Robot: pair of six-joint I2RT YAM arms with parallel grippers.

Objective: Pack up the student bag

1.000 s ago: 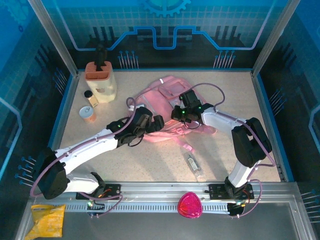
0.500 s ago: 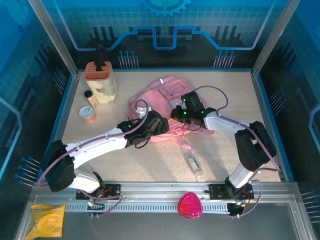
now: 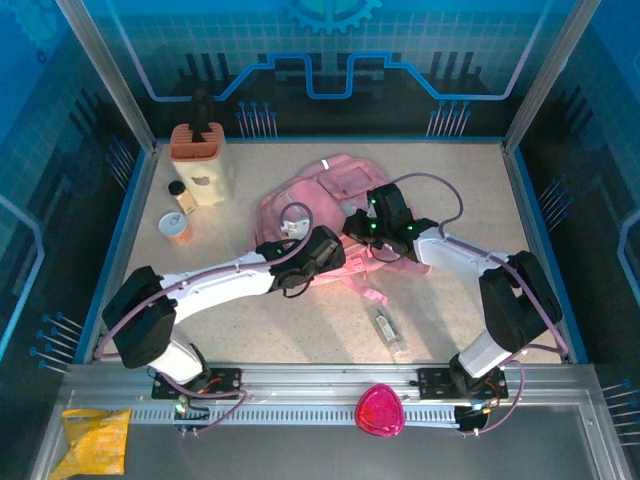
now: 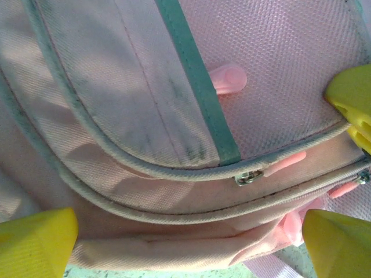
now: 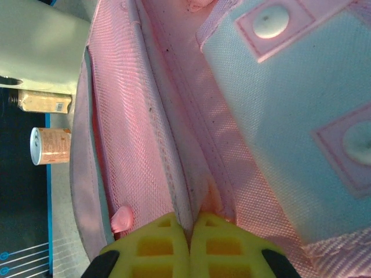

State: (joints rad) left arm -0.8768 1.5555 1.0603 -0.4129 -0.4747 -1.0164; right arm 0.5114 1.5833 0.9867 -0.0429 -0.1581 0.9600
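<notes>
With the student bag [image 3: 340,180] lying central on the table [image 3: 250,320], the right gripper [image 5: 189,234] (pads pressed together on its seam) should pull the fabric taut while the left gripper [image 4: 185,240], fingers apart, closes squarely on the zip pull [image 4: 284,164].

I'm watching a robot test cell, a lab booth and no home: aluminium posts [image 3: 100,75], blue walls [image 3: 200,50] printed with a gear [image 3: 335,10] and circuit lines, a speckled table [image 3: 300,335], a slotted rail [image 3: 300,410] in front.
</notes>
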